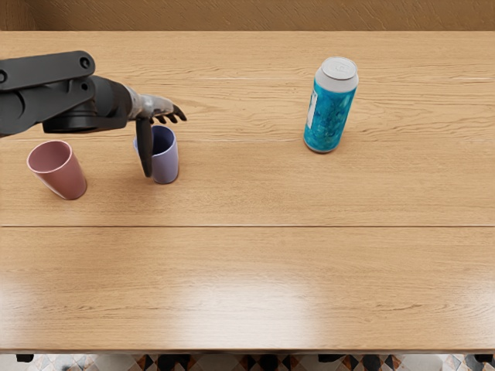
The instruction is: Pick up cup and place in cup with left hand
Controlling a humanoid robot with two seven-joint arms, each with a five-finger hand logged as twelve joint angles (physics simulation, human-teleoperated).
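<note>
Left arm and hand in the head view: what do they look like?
The smooth dark grey-to-black left arm has round-ended links with small round caps at the joints. The left hand has a silvery-grey back and slim black fingers. No cables show.

I've got the left arm (46,73) in from the left, left hand (155,106) nearer the worktop's (247,286) far edge, fingers (179,114) extended, thumb (145,151) down.

left arm (46,93): running past left picture edge. thumb (145,148) of left hand (151,107): covering part of purple cup (165,165), obscuring any contact. print on can (329,116): appearing too small for reading. tiled floor (116,362): extending beyond bottom edge.
</note>
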